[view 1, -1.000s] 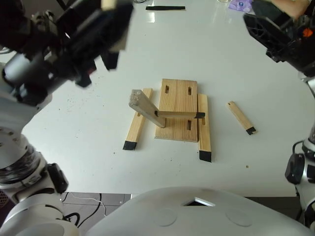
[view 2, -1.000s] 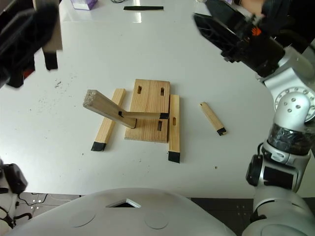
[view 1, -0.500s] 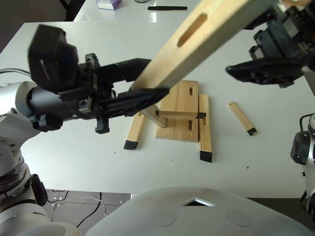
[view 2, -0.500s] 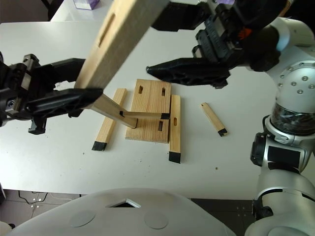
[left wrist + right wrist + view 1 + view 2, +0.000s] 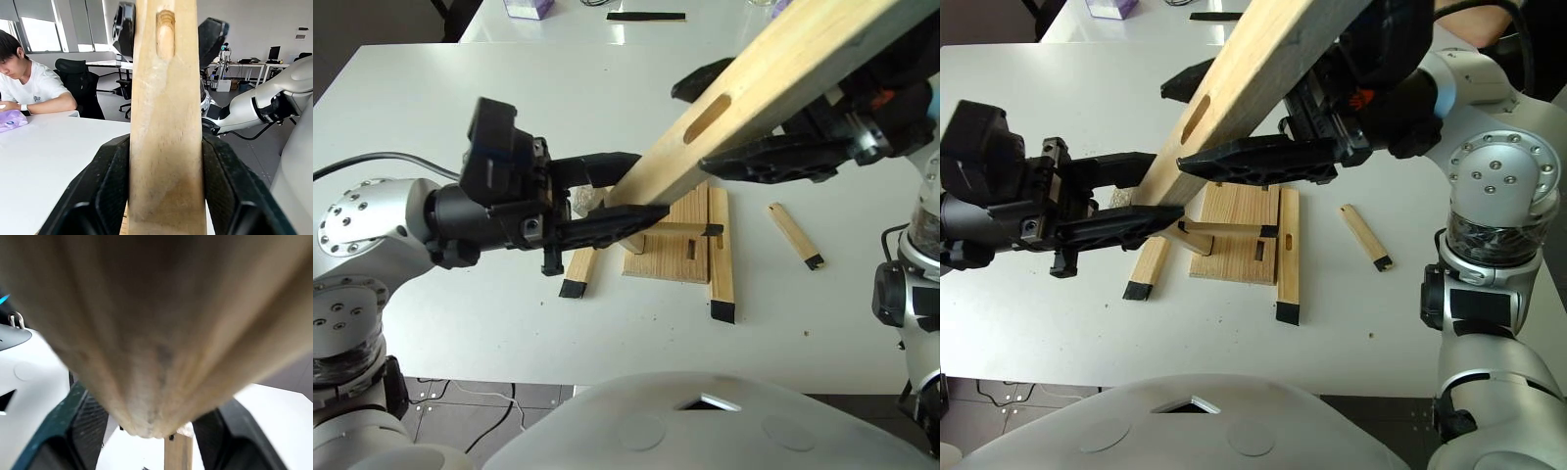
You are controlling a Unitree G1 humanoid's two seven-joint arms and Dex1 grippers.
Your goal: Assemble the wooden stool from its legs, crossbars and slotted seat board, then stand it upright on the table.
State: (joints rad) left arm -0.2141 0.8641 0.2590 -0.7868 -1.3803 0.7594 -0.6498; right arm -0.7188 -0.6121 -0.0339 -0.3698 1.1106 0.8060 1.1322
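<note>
A long wooden leg (image 5: 773, 73) with an oval slot slants through the air above the table, low at the left and high at the right. My left gripper (image 5: 646, 184) is shut on its lower end, and my right gripper (image 5: 693, 127) is closing on it just beyond the slot. In the left wrist view the leg (image 5: 166, 122) sits between black fingers (image 5: 105, 186). Below lies the slotted seat board (image 5: 677, 257) with a crossbar (image 5: 677, 228) over it. One leg (image 5: 579, 264) lies along the board's left side, another (image 5: 720, 259) along its right.
A short crossbar (image 5: 793, 235) with a black tip lies alone to the right of the board. A black strip (image 5: 644, 16) and a purple item (image 5: 529, 8) rest at the table's far edge. The white table (image 5: 460, 313) has free room at the front left.
Both arms came in from the upper corners. The left one now holds the slotted leg lower and nearer the board, with the left gripper further right and the right gripper further left along the leg.
</note>
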